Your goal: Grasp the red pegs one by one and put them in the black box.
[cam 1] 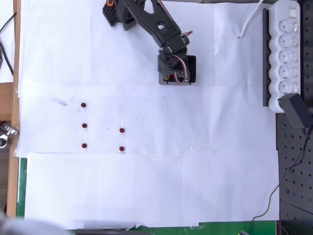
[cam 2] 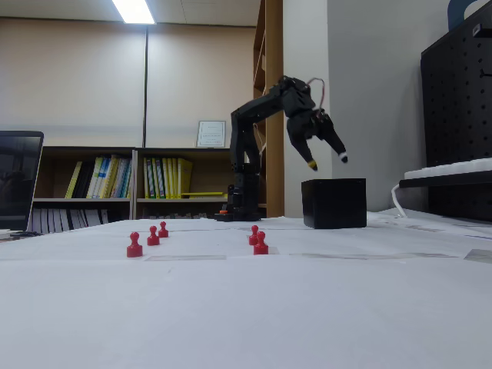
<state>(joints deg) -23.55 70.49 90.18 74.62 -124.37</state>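
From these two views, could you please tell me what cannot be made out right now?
- Inside of the black box: hidden by the arm overhead and by its own wall in the fixed view.
- Red pegs: only dots overhead.

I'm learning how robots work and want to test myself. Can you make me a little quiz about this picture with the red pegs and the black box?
1. How many red pegs stand on the white paper in the overhead view?
2. True or false: the pincer is squeezing a red peg.
3. In the fixed view, where is the pincer? A) touching the pegs B) in the air above the black box C) resting on the paper

Key:
1. Five: three in a column on the left, two to their right.
2. False: its fingers are spread apart with nothing between them.
3. B.
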